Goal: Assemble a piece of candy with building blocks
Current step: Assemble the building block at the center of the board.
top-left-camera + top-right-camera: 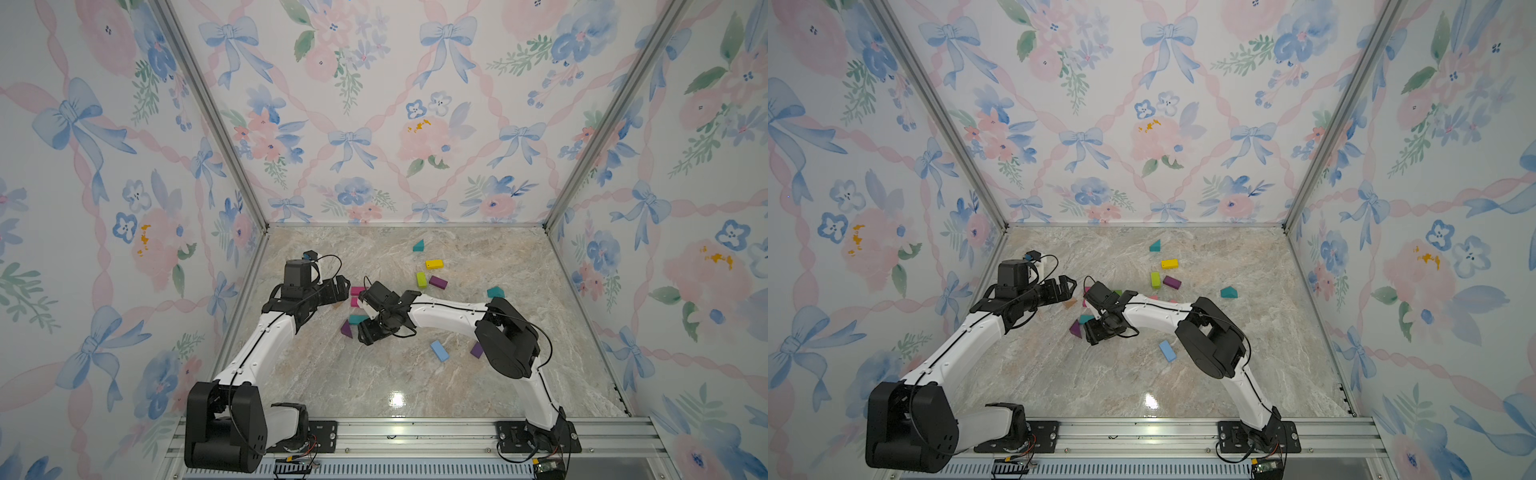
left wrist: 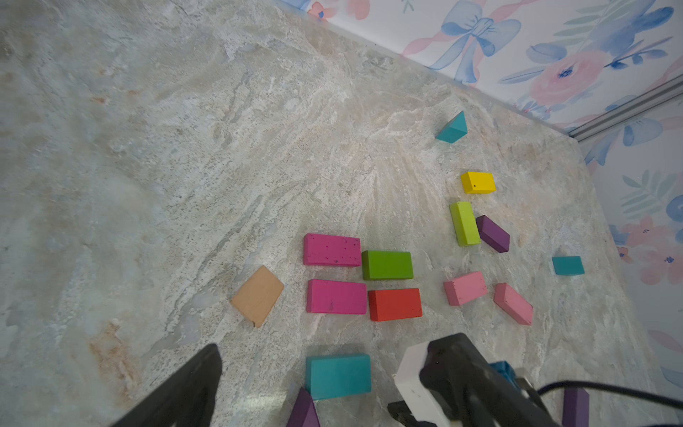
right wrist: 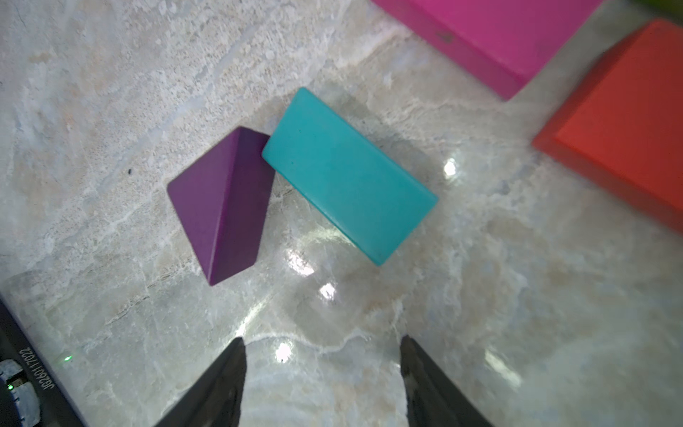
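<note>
The right arm (image 1: 449, 314) holds its jaws apart, empty, near a matte teal rectangular block (image 3: 349, 175) touching a purple triangular prism (image 3: 221, 203); the left arm (image 1: 257, 345) has jaws wide, empty.

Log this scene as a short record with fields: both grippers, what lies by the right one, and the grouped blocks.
Left gripper: open, empty
Right gripper: open, empty, over bare table
In its view: teal brick touching purple prism
Grouped: magenta bricks, green brick, red brick, in two rows
Beside group: tan block, apart
</note>
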You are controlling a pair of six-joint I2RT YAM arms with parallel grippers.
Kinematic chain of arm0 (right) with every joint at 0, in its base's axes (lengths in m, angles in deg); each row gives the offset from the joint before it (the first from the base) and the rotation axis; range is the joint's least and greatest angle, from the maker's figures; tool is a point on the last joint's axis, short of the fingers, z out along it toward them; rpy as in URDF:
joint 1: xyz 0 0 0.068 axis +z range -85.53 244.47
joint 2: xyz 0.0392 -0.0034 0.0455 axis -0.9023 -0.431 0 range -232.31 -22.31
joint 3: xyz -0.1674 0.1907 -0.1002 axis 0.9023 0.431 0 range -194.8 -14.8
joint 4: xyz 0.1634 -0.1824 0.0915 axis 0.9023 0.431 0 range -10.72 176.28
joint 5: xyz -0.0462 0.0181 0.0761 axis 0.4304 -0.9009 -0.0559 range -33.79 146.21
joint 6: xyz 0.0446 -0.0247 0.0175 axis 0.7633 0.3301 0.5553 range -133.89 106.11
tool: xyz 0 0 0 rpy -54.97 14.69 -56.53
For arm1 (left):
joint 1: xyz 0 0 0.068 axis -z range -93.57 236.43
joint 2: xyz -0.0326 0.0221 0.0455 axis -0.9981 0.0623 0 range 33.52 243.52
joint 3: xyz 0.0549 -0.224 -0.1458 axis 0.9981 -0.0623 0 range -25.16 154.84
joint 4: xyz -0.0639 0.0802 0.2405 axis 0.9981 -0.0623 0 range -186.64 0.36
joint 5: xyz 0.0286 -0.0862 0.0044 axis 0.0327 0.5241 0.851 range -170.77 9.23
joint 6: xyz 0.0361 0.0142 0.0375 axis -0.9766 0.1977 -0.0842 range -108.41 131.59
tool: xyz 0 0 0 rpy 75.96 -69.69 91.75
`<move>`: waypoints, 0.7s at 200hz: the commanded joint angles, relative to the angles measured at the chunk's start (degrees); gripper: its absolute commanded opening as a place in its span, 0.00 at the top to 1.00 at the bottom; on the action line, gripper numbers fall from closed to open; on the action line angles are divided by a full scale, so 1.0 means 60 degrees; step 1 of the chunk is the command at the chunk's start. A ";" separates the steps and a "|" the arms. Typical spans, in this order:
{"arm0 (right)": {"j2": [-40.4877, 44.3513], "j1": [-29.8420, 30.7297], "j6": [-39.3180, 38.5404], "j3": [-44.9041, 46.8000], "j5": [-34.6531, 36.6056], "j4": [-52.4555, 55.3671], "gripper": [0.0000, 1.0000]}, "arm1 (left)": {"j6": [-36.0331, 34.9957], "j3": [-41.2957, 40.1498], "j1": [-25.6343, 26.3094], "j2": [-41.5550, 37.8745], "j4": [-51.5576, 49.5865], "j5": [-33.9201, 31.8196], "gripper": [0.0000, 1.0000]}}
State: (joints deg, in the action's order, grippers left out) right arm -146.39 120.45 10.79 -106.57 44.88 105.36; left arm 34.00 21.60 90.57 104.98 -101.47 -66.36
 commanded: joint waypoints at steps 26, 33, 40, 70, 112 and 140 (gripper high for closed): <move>-0.0249 0.0109 0.0499 -0.0354 -0.0995 -0.0700 0.33 | 0.0344 0.0080 -0.0558 0.0105 0.0325 0.0078 0.02; -0.0346 0.0111 0.0551 -0.0433 -0.1100 -0.0787 0.33 | 0.0373 0.0108 -0.0661 0.0130 0.0339 0.0129 0.02; -0.0425 0.0112 0.0610 -0.0501 -0.1197 -0.0891 0.33 | 0.0416 0.0141 -0.0736 0.0145 0.0360 0.0168 0.02; -0.0847 0.0103 0.0669 -0.0947 -0.1513 -0.1086 0.33 | 0.0519 0.0332 -0.0939 0.0312 0.0406 0.0249 0.02; -0.1388 0.0044 0.0874 -0.1198 -0.1735 -0.1387 0.33 | 0.0615 0.0511 -0.1082 0.0454 0.0460 0.0366 0.02; -0.1572 -0.0027 0.0945 -0.1229 -0.1744 -0.1564 0.33 | 0.0615 0.0505 -0.1115 0.0447 0.0471 0.0359 0.02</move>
State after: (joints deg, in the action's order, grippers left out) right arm -153.21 120.41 15.34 -113.23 35.13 96.56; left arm 37.02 23.24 84.38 107.21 -99.66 -65.22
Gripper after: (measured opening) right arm 0.671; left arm 0.980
